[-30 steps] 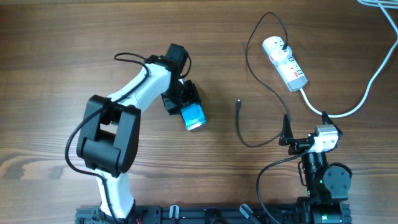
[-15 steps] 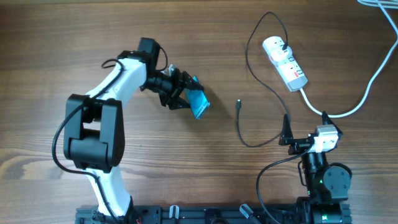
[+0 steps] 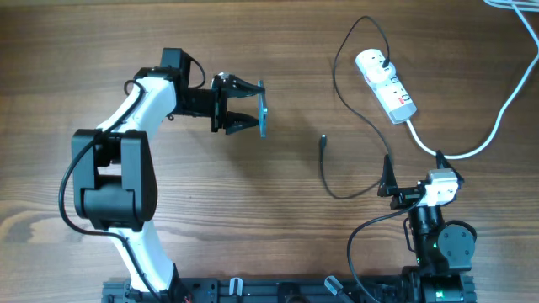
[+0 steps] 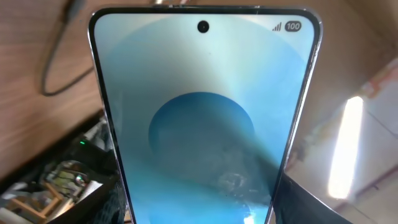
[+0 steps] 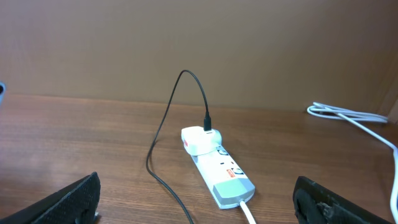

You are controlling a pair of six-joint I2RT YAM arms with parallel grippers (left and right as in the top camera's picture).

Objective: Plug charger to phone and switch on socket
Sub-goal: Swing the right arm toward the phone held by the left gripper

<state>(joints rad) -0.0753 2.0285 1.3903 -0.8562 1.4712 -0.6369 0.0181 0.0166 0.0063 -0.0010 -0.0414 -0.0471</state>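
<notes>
Phone [image 3: 263, 108] – turned edge-on and carried straight up since a second ago, clamped in left jaws above the table [image 3: 269, 227], likely exposing its port for the charger [image 3: 323, 141]; right jaws wide, empty

A robot lab: wooden table [image 3: 278, 244] carrying mounted arms [image 3: 126, 177].

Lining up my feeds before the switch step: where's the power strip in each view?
Overhead: power strip upper right, lying diagonally.
Left wrist: not in it; the phone fills the picture.
Right wrist: power strip lower centre.
Shared landmark: the black charger cable plugged in at its end.
</notes>
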